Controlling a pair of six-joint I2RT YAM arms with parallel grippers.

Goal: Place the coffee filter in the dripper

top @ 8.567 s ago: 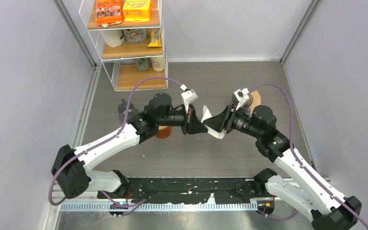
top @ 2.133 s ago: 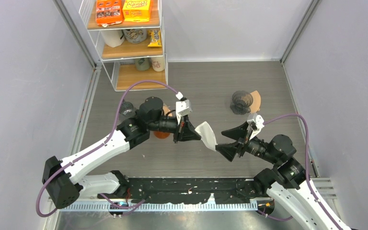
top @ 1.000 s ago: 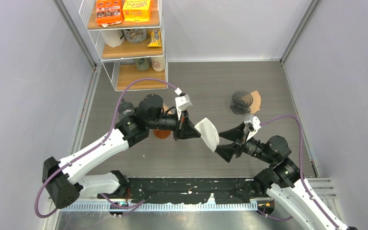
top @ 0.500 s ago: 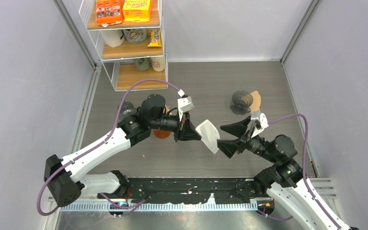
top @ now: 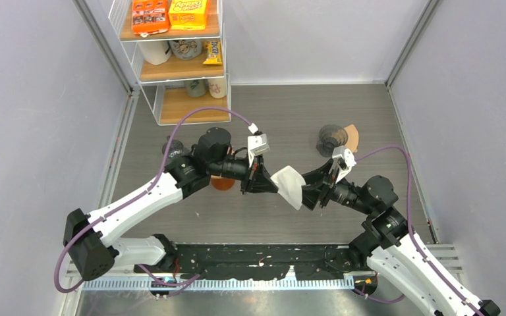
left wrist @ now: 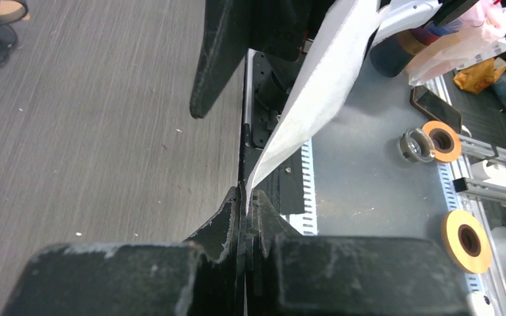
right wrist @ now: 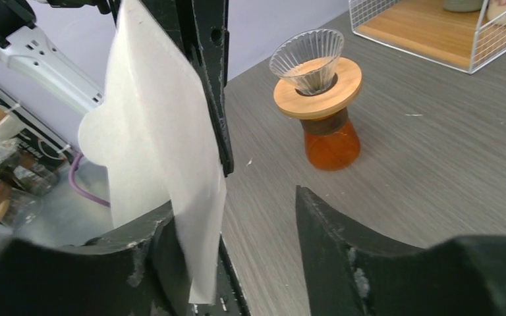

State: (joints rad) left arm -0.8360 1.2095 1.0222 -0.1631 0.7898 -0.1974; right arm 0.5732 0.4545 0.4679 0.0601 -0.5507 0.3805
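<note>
The white paper coffee filter (top: 288, 186) hangs in the air mid-table, pinched at one corner by my left gripper (top: 263, 181), which is shut on it (left wrist: 246, 194). From the right, my right gripper (top: 309, 191) straddles the filter's other edge. In the right wrist view the filter (right wrist: 151, 125) leans on the left finger while the right finger stands well apart, so the right gripper (right wrist: 237, 201) is open. The glass dripper (right wrist: 306, 62) sits on a wooden collar atop an orange carafe (right wrist: 329, 141). From above it is mostly hidden under my left arm (top: 223, 183).
A wire shelf (top: 174, 59) with boxes and cups stands at the back left. A dark dripper (top: 331, 139) with a brown disc sits at the back right. A black mat (top: 257, 260) lines the near edge, with tape rolls (left wrist: 464, 240) beyond it.
My right gripper has slid left onto the filter's free edge and its jaws have narrowed around it. The left gripper keeps its hold, shifted slightly right.
</note>
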